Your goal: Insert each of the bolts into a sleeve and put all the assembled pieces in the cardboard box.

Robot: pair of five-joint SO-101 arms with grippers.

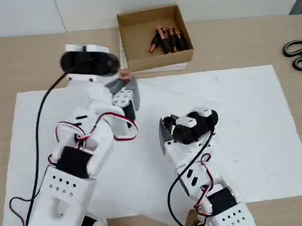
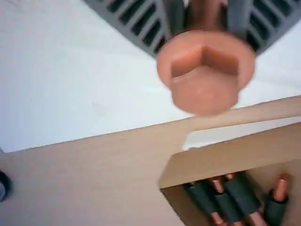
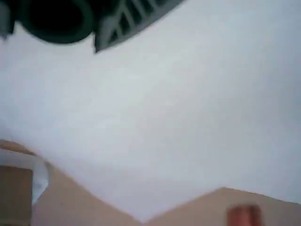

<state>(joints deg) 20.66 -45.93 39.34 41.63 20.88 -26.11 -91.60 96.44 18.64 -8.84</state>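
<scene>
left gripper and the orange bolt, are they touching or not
Touching. The left wrist view shows the left gripper closed on the bolt, grey on both sides of its shaft with no gap.

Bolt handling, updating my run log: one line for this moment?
left gripper: shut on bolt | where: by cardboard box corner | inside: assembled pieces | right gripper: above white paper

A pale wooden table (image 1: 25, 64) carries a large white paper sheet (image 1: 243, 117) across its middle. An open brown cardboard box (image 1: 187, 36) sits behind it, seemingly on a smaller white sheet (image 1: 158, 69). Black-handled scissors (image 1: 298, 54) lie at the right edge.
</scene>
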